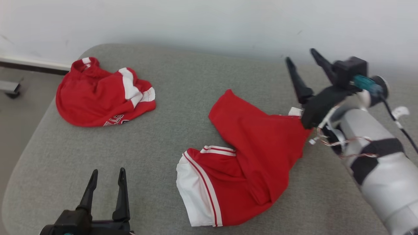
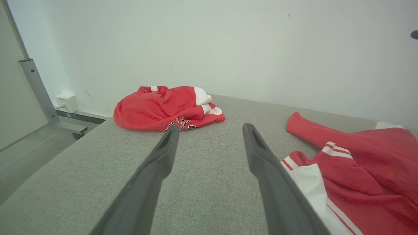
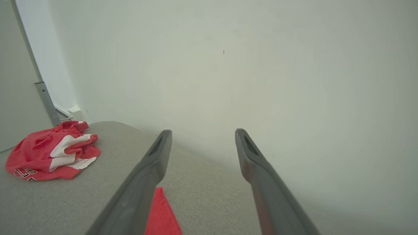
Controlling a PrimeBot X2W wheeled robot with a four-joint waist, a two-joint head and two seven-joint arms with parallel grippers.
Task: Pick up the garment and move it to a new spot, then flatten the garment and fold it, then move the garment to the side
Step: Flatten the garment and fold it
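The garment (image 1: 254, 153), red with white stripes and a white hem, lies rumpled on the grey padded surface (image 1: 163, 137), right of centre. My right gripper (image 1: 301, 56) is open and empty, raised just beyond the garment's far right edge, fingers pointing toward the wall. In the right wrist view a red tip of the garment (image 3: 161, 212) shows below the open right gripper (image 3: 203, 131). My left gripper (image 1: 108, 170) stands open and empty at the near left, apart from the cloth. In the left wrist view the left gripper (image 2: 211, 126) has the garment (image 2: 369, 163) to its right.
A second red and white garment (image 1: 98, 98) lies bunched at the far left of the surface, also seen as a heap (image 2: 163, 106) in the left wrist view. A pale wall (image 1: 209, 23) runs close behind. The surface's rounded left edge drops to the floor (image 1: 16, 107).
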